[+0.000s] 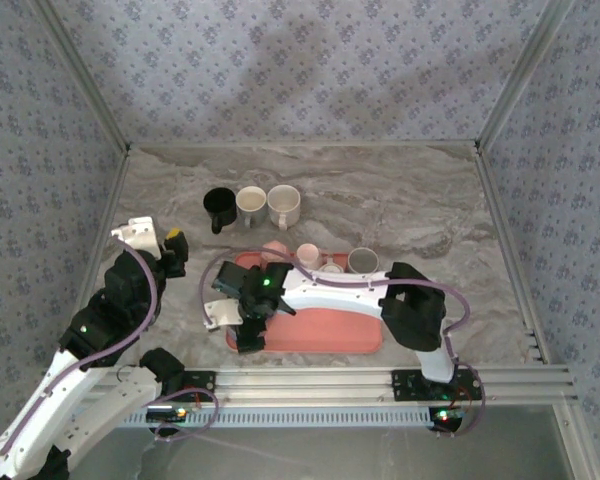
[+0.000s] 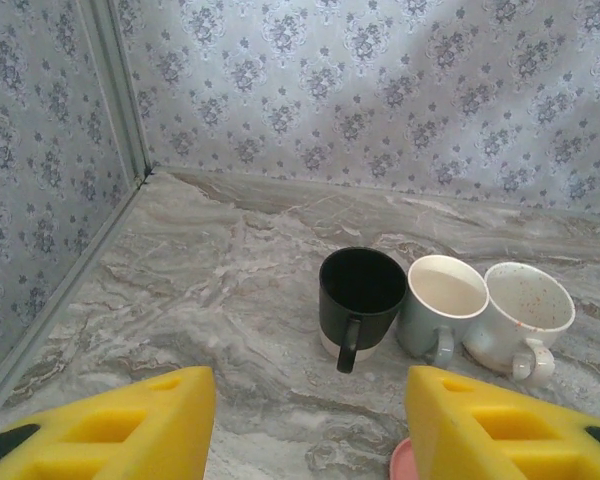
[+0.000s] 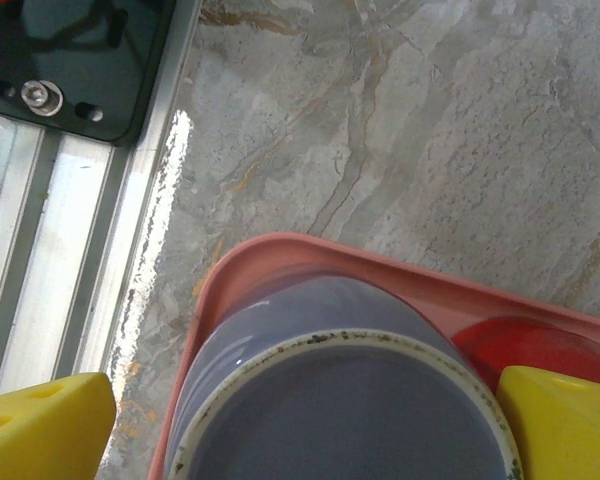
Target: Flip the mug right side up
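A lavender-grey mug (image 3: 350,330) stands upside down, base ring up, in the near left corner of the pink tray (image 3: 310,250). My right gripper (image 3: 305,400) is open and straddles it, one yellow finger (image 3: 40,425) well to its left and the other at its right side; contact cannot be made out. In the top view the right gripper (image 1: 248,322) covers that tray (image 1: 325,335) corner and hides the mug. My left gripper (image 1: 170,250) hovers open at the table's left with nothing between its fingers (image 2: 130,425).
A black mug (image 2: 360,295), a pale mug (image 2: 443,305) and a speckled white mug (image 2: 525,315) stand upright in a row at the back. Three more cups (image 1: 307,255) sit along the tray's far edge. The aluminium rail (image 3: 80,220) runs close to the tray's near corner.
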